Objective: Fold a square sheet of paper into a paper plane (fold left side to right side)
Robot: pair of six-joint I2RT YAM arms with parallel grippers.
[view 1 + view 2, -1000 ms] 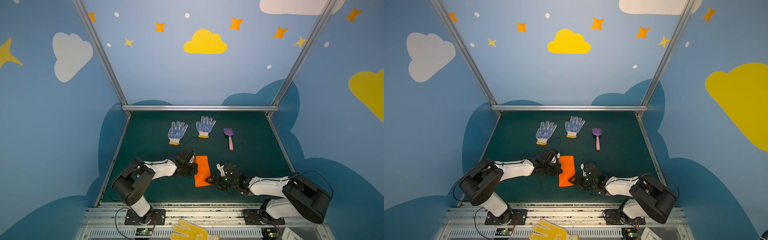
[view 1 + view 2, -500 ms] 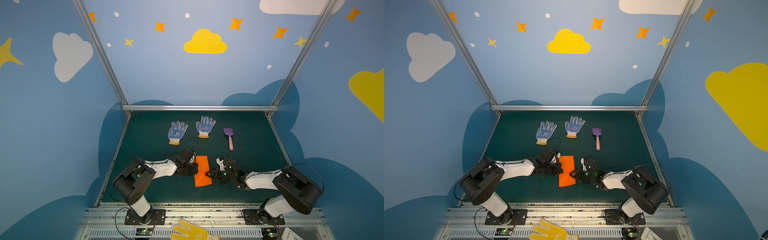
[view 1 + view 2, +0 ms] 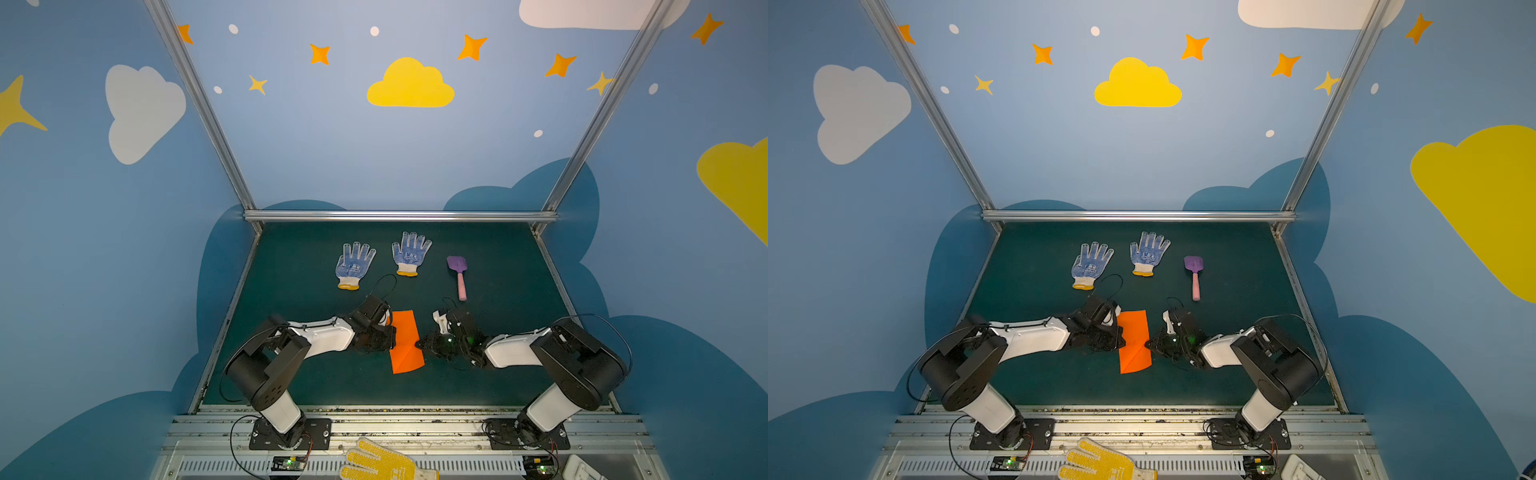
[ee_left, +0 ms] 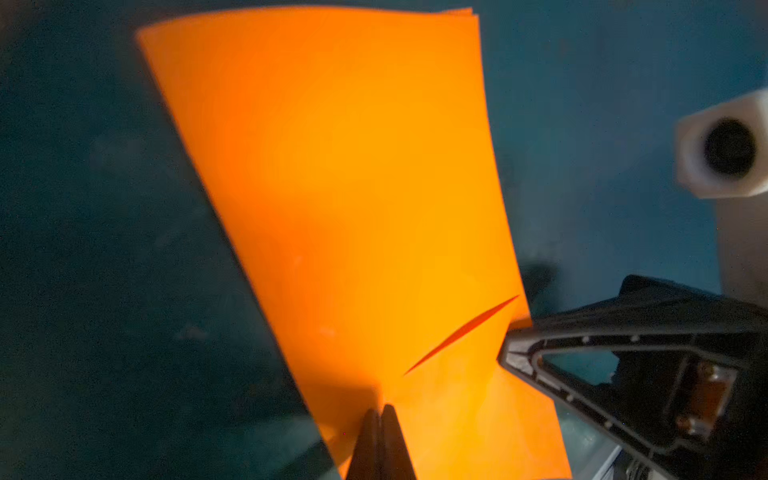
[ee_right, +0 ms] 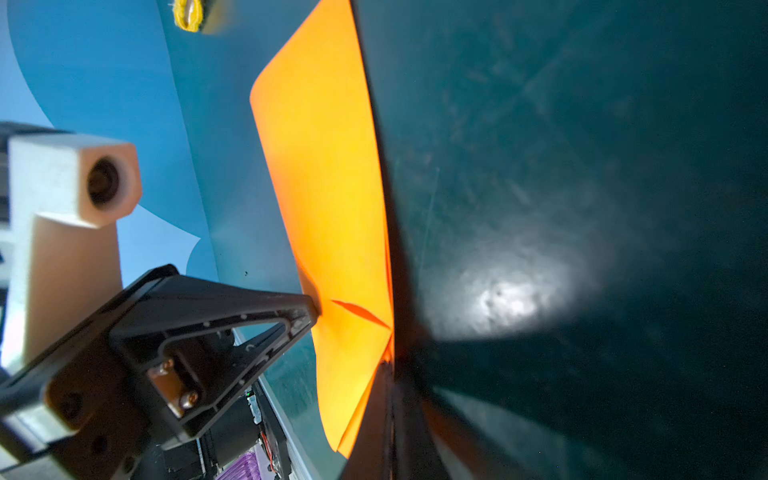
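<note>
Sliding in, the right tool (image 3: 419, 344) is now clamping shut on the right edge of the orange paper (image 3: 404, 328) while the left tool (image 3: 394, 338) is pinching its left edge, so the paper is lying mid-worktop (image 3: 498, 374), already halved into a rectangle, with nose and wing folds likely still waiting.

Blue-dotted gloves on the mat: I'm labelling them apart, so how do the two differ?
The left glove leans more to the right than the right glove. The left glove lies nearer the mat's front; the right glove lies farther back, beside the toy shovel. Both: white, blue dots, yellow cuffs, flat.
</note>
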